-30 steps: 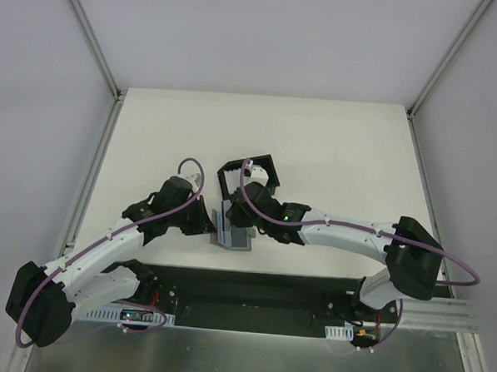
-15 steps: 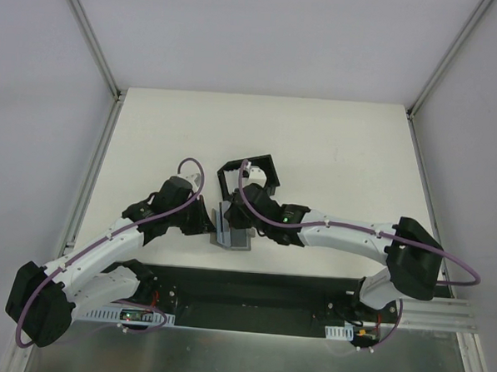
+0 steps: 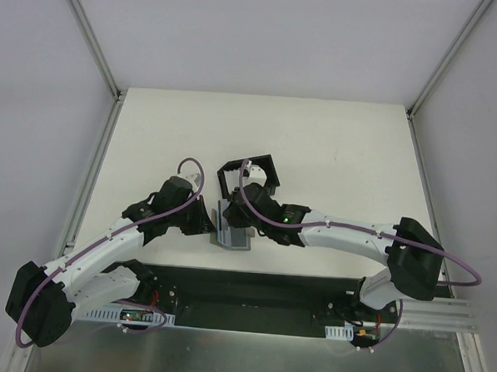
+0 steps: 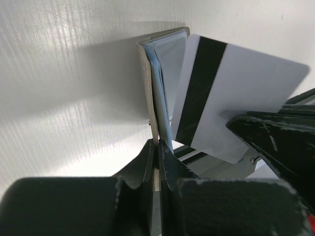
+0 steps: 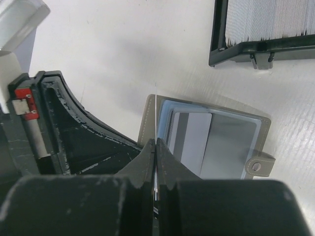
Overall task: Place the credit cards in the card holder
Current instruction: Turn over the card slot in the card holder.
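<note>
Right gripper (image 5: pixel 155 145) pinched a credit card (image 4: pixel 236 98) on edge above the grey wallet (image 5: pixel 231 147), the card's striped long axis roughly parallel to the wallet's raised flap. Left gripper (image 4: pixel 157 147) clamped that flap. Beyond the wallet sat a black tray (image 5: pixel 275 51).

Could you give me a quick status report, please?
Left gripper shut on wallet. Right gripper shut on credit card. Black tray beyond, nothing between.
</note>
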Controlling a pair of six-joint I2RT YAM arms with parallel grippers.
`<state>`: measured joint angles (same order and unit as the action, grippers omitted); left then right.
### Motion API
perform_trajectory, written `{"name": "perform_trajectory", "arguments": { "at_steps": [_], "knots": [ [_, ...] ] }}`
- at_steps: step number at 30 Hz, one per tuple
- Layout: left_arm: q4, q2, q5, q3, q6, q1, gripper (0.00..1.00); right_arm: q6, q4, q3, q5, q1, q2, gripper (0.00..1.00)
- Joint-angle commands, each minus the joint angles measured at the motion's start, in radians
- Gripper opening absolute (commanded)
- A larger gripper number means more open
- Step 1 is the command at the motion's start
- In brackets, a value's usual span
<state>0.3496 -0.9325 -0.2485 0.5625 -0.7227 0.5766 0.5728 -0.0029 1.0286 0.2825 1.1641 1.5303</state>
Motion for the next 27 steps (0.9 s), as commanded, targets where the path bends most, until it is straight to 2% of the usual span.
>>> {"name": "perform_trajectory", "arguments": {
  "at_steps": [1,7,15,27],
  "knots": [
    [0.003,0.003,0.023,0.016,-0.012,0.008,0.00,0.010,0.050,0.034,-0.008,0.006,0.031,0.00],
    [0.005,0.004,0.023,0.016,-0.011,0.008,0.00,0.012,0.043,0.041,-0.013,0.006,0.053,0.00],
    [0.003,0.001,0.023,0.019,-0.009,0.008,0.00,-0.008,-0.156,0.105,0.061,0.009,0.065,0.01],
    [0.005,0.006,0.020,0.010,-0.004,0.008,0.00,-0.011,-0.246,0.103,0.116,0.009,0.044,0.00]
  ]
}}
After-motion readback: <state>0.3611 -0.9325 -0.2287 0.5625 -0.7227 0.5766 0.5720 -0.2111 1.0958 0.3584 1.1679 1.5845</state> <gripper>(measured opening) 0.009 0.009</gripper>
